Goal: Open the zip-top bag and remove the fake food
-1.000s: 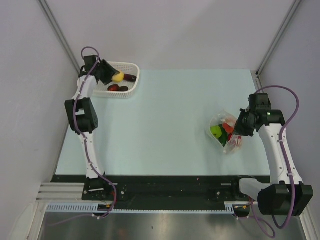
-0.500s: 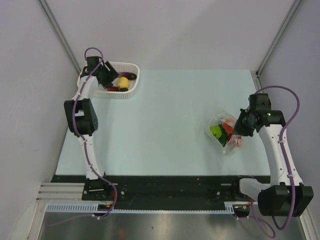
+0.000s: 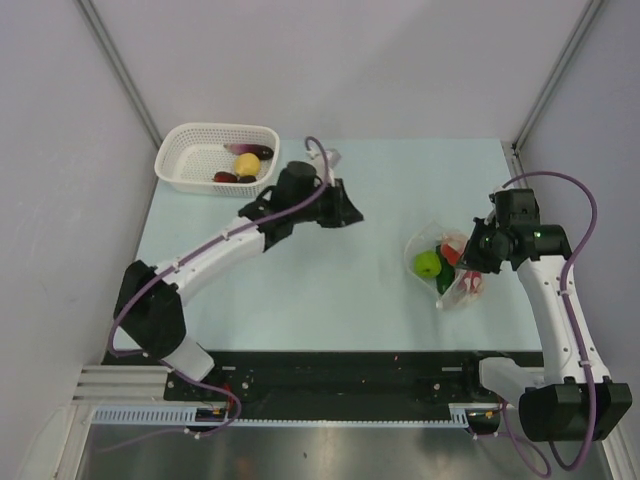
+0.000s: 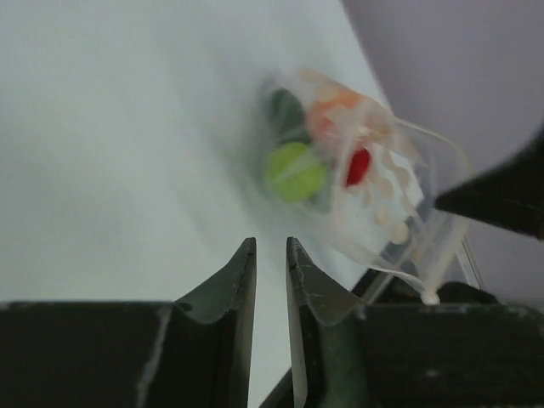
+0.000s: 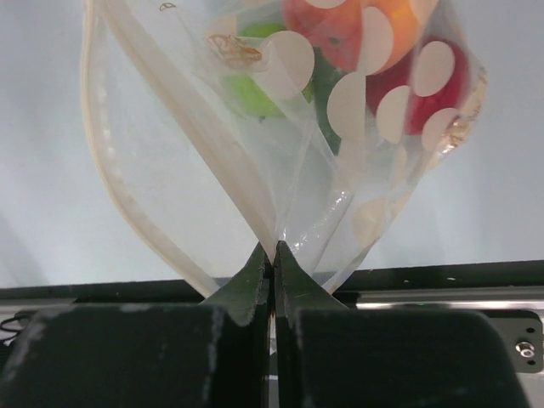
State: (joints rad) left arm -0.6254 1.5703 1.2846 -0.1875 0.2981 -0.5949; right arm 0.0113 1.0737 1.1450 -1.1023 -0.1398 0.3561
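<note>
Pouch (image 3: 440, 270) of clear, crinkly plastic, with a cream zip strip and white dots, lies on the right side of the pale blue-green table (image 3: 330, 290) in the overhead view, its zip edge bowed apart. Small toy foods show through the film: a lime green ball (image 3: 429, 263), an orange piece (image 5: 357, 25), a red piece (image 5: 425, 85) and something dark green. At bottom centre of the right wrist view, the black right gripper (image 5: 273, 251) has its jaws pressed together on a fold of the pouch's film. The black left gripper (image 3: 350, 215) sits at the centre of the overhead view, well apart from the pouch and pointing toward it; its jaws stand narrowly apart with nothing between them. A white mesh plastic basket (image 3: 170, 160) at upper left holds a yellow toy (image 3: 248, 164) and dark pieces.
</note>
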